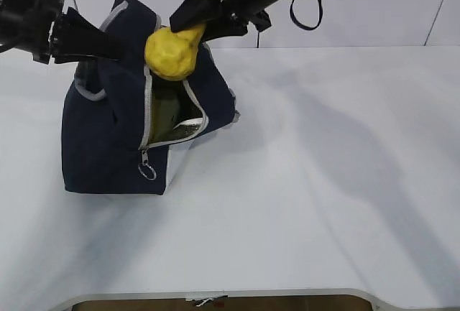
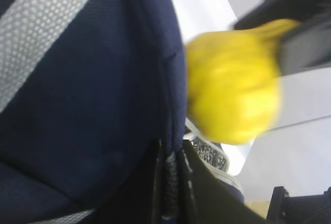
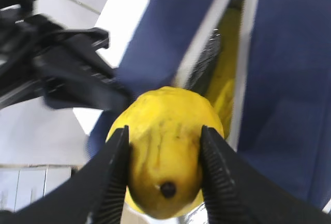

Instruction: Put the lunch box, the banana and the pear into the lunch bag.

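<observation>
the navy lunch bag (image 1: 108, 146) stands on the white worktop (image 1: 323, 203) at its left side, its zipper open along the top and down the front edge, with the metal ring pull (image 1: 147, 172) hanging low on the front. the grey-trimmed opening gapes toward the middle of the worktop, and a white side panel shows beneath it.

the right tool (image 1: 198, 27) reaches in from the upper right and grips the pear (image 1: 172, 52), its two dark fingers closed on the narrow neck end. in the right wrist view the fingers (image 3: 116, 177) press against both flanks of the pear (image 3: 165, 151), with the small dark spot at its end facing the camera. the pear hangs in the air just above the bag's open mouth, near the top edge of the fabric, not inside it.

the left tool (image 1: 118, 51) comes in from the upper left and is closed on the top fabric of the bag next to a grey handle, holding that side of the opening up. in the left wrist view the bag (image 2: 88, 105) fills most of the frame and the pear (image 2: 232, 84) sits blurred just beside its edge.

inside the opening something yellow (image 3: 227, 79) shows, likely the banana, and a dull green surface (image 1: 167, 110) lies deeper in the bag; i cannot tell for certain what that is.
</observation>
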